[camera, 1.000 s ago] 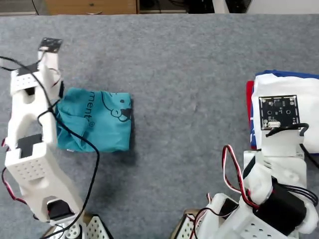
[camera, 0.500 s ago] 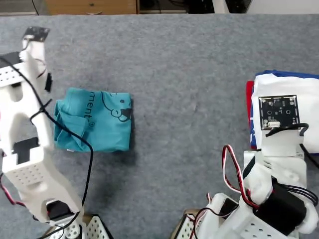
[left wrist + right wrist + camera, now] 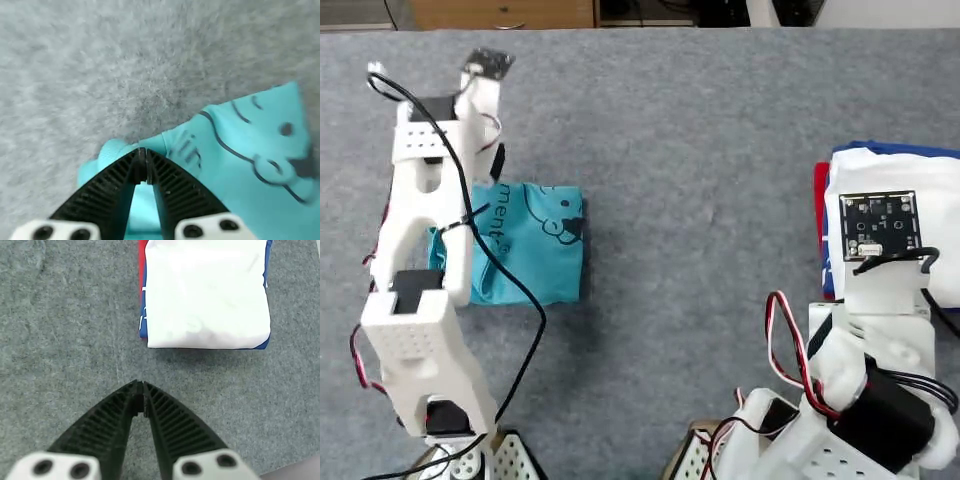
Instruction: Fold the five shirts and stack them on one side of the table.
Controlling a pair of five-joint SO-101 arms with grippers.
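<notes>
On table [image 3: 700,150] left: teal shirt [image 3: 535,250] folded, w/ print.

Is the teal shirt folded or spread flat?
Folded: the teal shirt lies as a small, roughly square bundle with layered, rumpled edges, not spread out.

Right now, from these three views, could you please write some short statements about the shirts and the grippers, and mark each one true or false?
1. The teal shirt lies folded on the grey table. True.
2. The top shirt of the stack is red. False: it is white, and red and blue edges show under it.
3. The right gripper is shut and holds nothing. True.
4. The teal shirt lies on the stack. False: it lies apart, across the table.
5. The left gripper is wide open. False: it is shut.
</notes>
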